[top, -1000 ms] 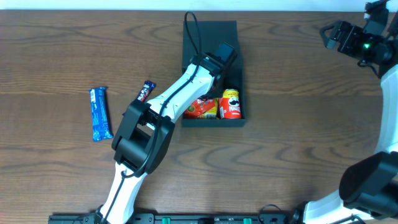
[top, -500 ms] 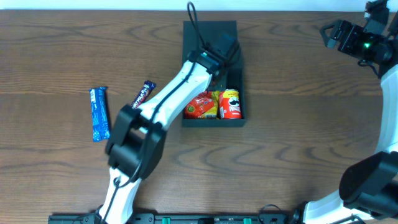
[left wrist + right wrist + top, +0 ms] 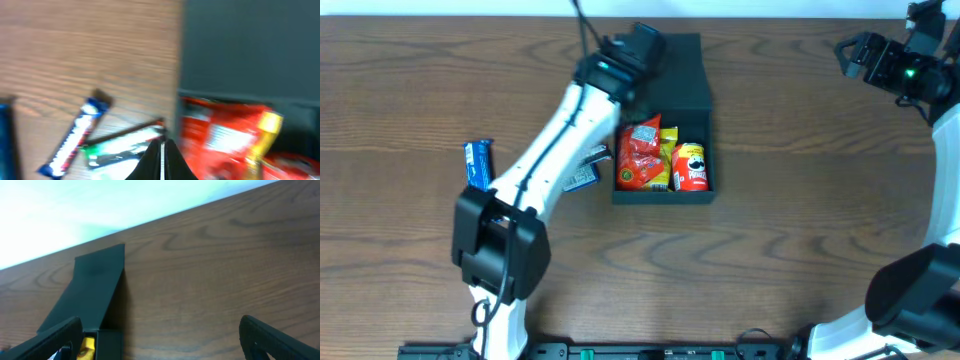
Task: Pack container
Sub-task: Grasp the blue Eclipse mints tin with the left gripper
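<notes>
Packing is judged half done: the matte black shallow cardboard container [image 3: 692,70], on the brown wooden bench [image 3: 800,200], is part-filled. The left gripper [image 3: 642,42] is pressed together, empty, over its flap's edge; the right gripper [image 3: 850,55] is spread. Next, the green-white wrapped bar [image 3: 120,149] probably must be grasped.

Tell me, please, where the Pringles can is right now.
In the overhead view, the Pringles can sits inside the box, in its right corner nearest the robot, immediately right of the yellow pack.

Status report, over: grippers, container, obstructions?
Left gripper shut, empty, at container edge. Right gripper open, off right. Container open, snacks inside. Left arm overhangs lid.
</notes>
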You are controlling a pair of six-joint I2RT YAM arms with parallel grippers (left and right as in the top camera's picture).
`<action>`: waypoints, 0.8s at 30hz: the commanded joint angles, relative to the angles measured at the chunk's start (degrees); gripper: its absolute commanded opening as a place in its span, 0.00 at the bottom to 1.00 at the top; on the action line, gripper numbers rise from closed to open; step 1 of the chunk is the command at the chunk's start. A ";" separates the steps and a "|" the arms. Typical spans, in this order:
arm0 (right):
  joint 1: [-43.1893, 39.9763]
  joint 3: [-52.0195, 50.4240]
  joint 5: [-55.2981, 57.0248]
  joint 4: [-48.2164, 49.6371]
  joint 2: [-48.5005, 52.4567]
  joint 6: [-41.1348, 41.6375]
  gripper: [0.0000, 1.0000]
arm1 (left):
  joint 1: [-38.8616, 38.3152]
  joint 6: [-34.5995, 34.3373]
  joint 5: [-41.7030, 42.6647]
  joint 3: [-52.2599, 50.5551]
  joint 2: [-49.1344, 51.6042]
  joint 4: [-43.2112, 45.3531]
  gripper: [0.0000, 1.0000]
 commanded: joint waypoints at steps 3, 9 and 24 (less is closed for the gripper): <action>-0.39 0.07 -0.44 -0.04 -1.05 -0.81 0.99 | 8.46 12.61 5.88 -0.94 0.70 -0.39 0.07; -0.39 0.04 -0.44 -0.07 -1.05 -0.81 0.99 | 13.94 30.21 19.23 -6.14 0.70 -2.38 0.27; -0.11 0.07 -0.46 -0.07 -1.05 -0.76 0.99 | 11.26 55.30 26.49 -19.34 0.70 -8.61 0.54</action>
